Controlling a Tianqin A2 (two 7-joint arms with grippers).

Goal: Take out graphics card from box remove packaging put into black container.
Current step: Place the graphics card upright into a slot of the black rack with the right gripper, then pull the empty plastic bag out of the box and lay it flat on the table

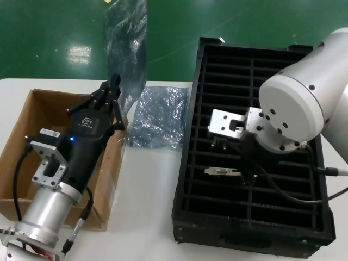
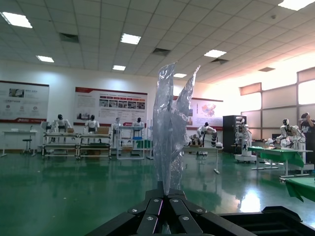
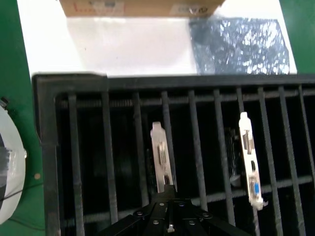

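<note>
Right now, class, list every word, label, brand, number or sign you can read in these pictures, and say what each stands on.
None reads fully.
White logo on the left gripper body: too blurred.
White sticker on the left arm's bracket: too small.
Red print on the box wall, right wrist view: illegible.
Wall posters in the hall: too small.
The right gripper, graphics card and black container: no text visible.

A glossy green floor (image 2: pixel 74 191) reflects rows of ceiling lights (image 2: pixel 130 38). Posters (image 2: pixel 110 104) line the far white wall (image 2: pixel 59 73), with workbenches (image 2: pixel 78 145) below and green-topped tables (image 2: pixel 275 152) nearby.
</note>
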